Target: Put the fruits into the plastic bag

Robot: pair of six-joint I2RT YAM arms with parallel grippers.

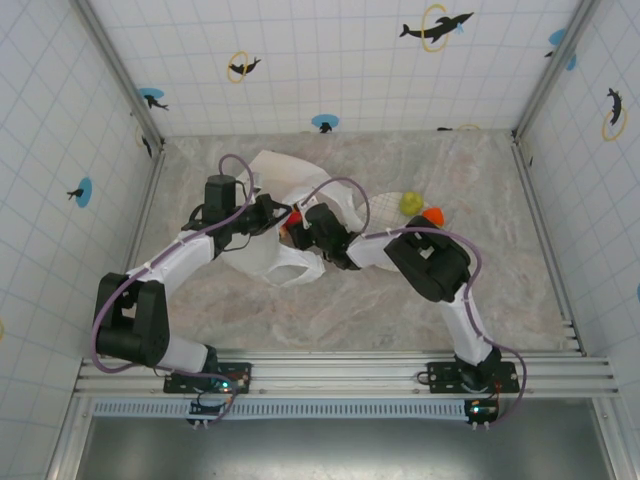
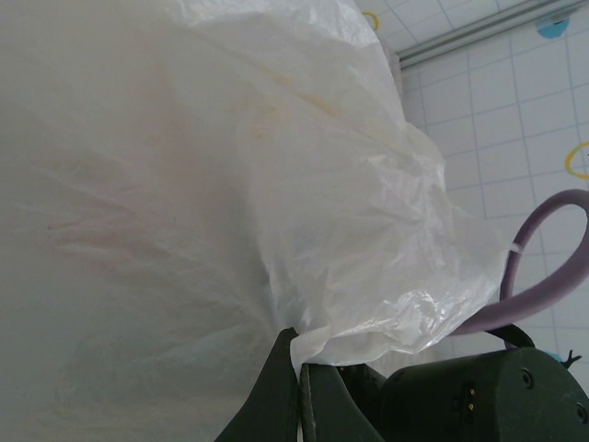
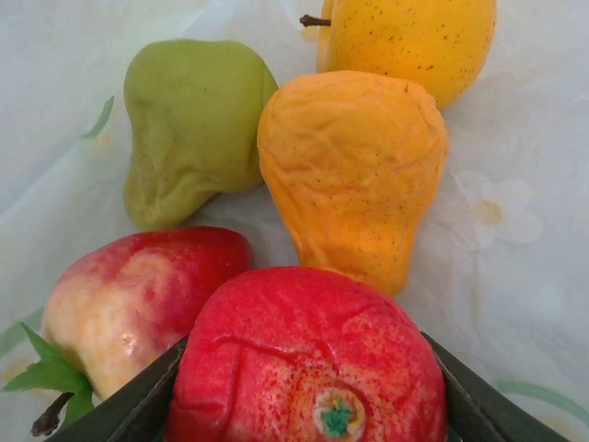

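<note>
Fruits [image 3: 354,175]: four lie on white film, judged inside the plastic bag [image 1: 272,172] at table centre. Right gripper [image 3: 304,354] holds a fifth, a red fruit [image 3: 313,387], jaws partway closed around it. Two left outside, well apart to the right: yellow-green fruit [image 1: 410,202], orange-red fruit [image 1: 432,215]. Left gripper [image 2: 296,387] is clamped on the bag's edge. Skins look glossy; some are wrinkled.
</note>
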